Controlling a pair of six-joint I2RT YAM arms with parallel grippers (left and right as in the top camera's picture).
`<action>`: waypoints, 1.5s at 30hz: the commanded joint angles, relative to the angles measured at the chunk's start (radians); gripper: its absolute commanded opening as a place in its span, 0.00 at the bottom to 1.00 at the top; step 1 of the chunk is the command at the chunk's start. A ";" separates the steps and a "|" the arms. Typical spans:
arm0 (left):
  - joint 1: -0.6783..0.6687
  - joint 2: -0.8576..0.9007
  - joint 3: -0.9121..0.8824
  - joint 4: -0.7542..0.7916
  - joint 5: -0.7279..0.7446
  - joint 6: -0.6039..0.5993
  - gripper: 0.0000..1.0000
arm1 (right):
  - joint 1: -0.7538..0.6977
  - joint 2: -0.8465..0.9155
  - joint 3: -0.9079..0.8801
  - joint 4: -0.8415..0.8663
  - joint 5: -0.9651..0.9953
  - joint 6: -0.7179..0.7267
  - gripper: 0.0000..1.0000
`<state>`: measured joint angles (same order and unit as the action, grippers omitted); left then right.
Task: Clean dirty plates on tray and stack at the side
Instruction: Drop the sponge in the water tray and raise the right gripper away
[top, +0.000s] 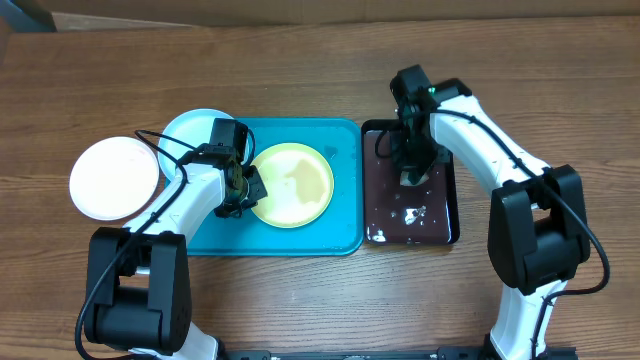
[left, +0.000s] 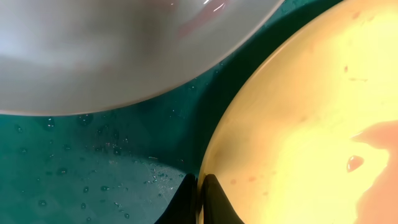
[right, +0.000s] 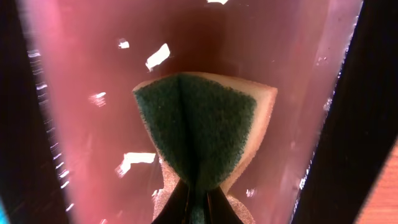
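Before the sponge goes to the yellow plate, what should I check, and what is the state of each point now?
1. Left gripper grips yellow plate rim: ok.
2. Right gripper holds sponge: ok.
3. Sponge wet enough: cannot tell.
4. Yellow plate clean: not ok, reddish smear shows.
5. Sponge over yellow plate: not ok, it is at the dark tray.

A brown wood-grain counter (top: 300, 310) fills the overhead view, evenly lit with only soft shadows. Along the far edge runs a paler tan strip (top: 330, 6), with a dark patch (top: 25, 15) at its left corner.
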<state>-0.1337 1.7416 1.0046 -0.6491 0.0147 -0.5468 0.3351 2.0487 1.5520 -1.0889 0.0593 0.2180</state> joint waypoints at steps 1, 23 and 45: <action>-0.005 0.011 -0.010 0.005 0.012 0.008 0.04 | -0.005 -0.008 -0.042 0.047 0.034 0.017 0.08; -0.005 0.019 -0.010 0.006 0.011 0.009 0.13 | -0.211 -0.008 0.215 -0.041 0.026 0.019 0.86; -0.004 0.021 0.025 -0.037 0.056 0.092 0.04 | -0.434 -0.005 0.214 -0.031 0.026 0.025 1.00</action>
<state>-0.1356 1.7546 1.0080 -0.6498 0.0486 -0.5228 -0.1020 2.0487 1.7504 -1.1221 0.0822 0.2390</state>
